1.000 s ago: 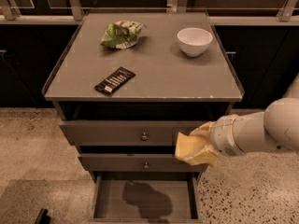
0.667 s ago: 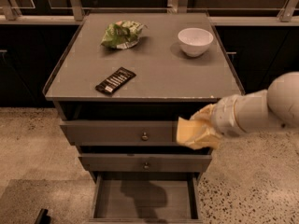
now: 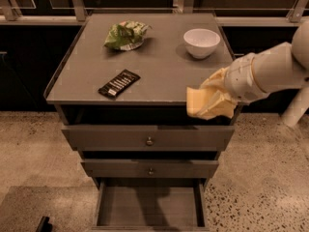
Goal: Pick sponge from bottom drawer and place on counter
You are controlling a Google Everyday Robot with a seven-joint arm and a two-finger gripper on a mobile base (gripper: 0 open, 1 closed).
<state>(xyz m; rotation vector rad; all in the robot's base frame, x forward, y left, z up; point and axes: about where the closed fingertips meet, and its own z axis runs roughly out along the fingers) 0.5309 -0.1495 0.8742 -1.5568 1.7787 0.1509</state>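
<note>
Sponge (image 3: 208, 102) is up in the air right now, pinched in the claw (image 3: 221, 94) at the bench's (image 3: 164, 64) front right corner. From this angle it overlaps the front edge and hangs over the right end of the top drawer (image 3: 120, 138). It's not touching the surface. The claw is closed on the sponge and mostly buried in it, with the white arm (image 3: 270, 71) coming in from the right. On the bench there's a green snack bag (image 3: 124, 35) back left, a white bowl (image 3: 202, 42) back right, and a black wrapped bar (image 3: 119, 83) near the front left. The top and middle drawer (image 3: 120, 168) are shut, and the bottom drawer (image 3: 145, 204) is pulled out.
</note>
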